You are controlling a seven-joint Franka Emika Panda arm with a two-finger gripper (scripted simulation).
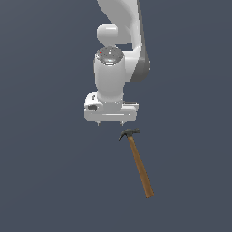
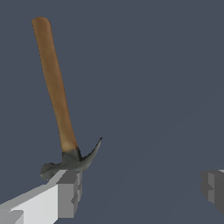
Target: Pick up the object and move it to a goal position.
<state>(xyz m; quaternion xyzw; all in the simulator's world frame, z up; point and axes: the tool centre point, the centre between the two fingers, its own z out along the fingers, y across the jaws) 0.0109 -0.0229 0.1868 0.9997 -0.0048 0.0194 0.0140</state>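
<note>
The hammer lies flat on the dark grey floor, its dark head toward the arm and its brown wooden handle pointing away toward the front of the exterior view. My gripper hangs above the floor, just off the head on the exterior view's left, pointing down. It is open wide and empty. In the wrist view the hammer shows with its head right beside one finger. The other finger is far off to the side, and nothing lies between the two.
A plain dark grey floor spreads all around. The white arm rises above the gripper. No other objects or goal marker show.
</note>
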